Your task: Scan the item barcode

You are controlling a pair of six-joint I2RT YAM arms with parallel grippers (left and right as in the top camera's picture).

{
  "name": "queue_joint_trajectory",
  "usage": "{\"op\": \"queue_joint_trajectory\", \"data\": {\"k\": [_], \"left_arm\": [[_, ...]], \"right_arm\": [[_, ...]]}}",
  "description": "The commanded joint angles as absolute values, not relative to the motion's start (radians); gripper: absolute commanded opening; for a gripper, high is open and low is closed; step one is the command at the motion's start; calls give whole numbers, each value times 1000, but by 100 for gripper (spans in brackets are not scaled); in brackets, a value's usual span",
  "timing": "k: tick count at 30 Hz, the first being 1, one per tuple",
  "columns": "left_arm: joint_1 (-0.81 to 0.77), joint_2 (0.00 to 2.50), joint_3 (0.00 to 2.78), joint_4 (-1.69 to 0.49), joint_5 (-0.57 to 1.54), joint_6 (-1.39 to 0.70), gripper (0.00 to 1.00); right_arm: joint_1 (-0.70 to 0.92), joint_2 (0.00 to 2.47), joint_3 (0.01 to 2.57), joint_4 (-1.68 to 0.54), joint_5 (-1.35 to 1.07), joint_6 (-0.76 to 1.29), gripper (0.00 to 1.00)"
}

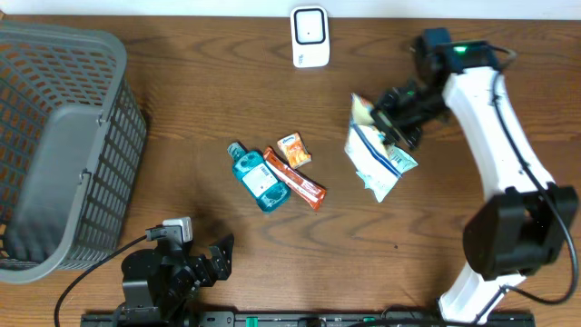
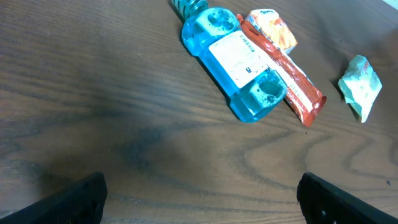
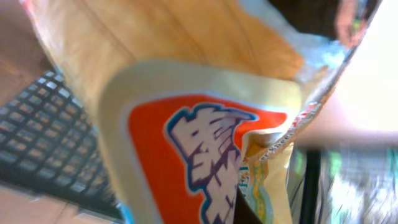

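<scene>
A white-and-blue snack bag (image 1: 377,154) hangs tilted at the right of the table, with my right gripper (image 1: 392,123) shut on its upper edge. In the right wrist view the bag (image 3: 186,93) fills the frame with yellow and an orange logo, hiding the fingers except for a dark sliver. The white barcode scanner (image 1: 310,36) stands at the back centre, to the left of the bag and apart from it. My left gripper (image 1: 216,259) rests open near the front edge; its fingertips (image 2: 81,196) stand wide over bare wood.
A grey mesh basket (image 1: 64,145) fills the left side. At the table's middle lie a blue mouthwash bottle (image 1: 257,177), a long orange snack bar (image 1: 295,179) and a small orange packet (image 1: 294,149); the left wrist view shows the bottle (image 2: 239,62) ahead.
</scene>
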State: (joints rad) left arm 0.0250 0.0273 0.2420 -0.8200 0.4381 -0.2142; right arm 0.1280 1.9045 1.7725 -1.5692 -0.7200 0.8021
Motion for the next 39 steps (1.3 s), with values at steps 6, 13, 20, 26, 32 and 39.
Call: {"op": "queue_joint_trajectory", "data": {"k": [6, 13, 20, 26, 32, 39], "left_arm": [[27, 23, 250, -837, 432, -223, 98], [27, 23, 250, -837, 432, -223, 98], [27, 23, 250, -837, 432, -223, 98], [27, 23, 250, -837, 432, -223, 98], [27, 23, 250, -837, 432, -223, 98], [27, 23, 250, -837, 432, -223, 98]], "right_arm": [[139, 1890, 1767, -1699, -871, 745, 2], [171, 1890, 1767, -1699, -870, 606, 2], [178, 1888, 1767, -1665, -621, 647, 2], [187, 1888, 1767, -1514, -319, 879, 1], [201, 1888, 1767, -1308, -319, 879, 1], [206, 1889, 1767, -942, -278, 878, 1]]}}
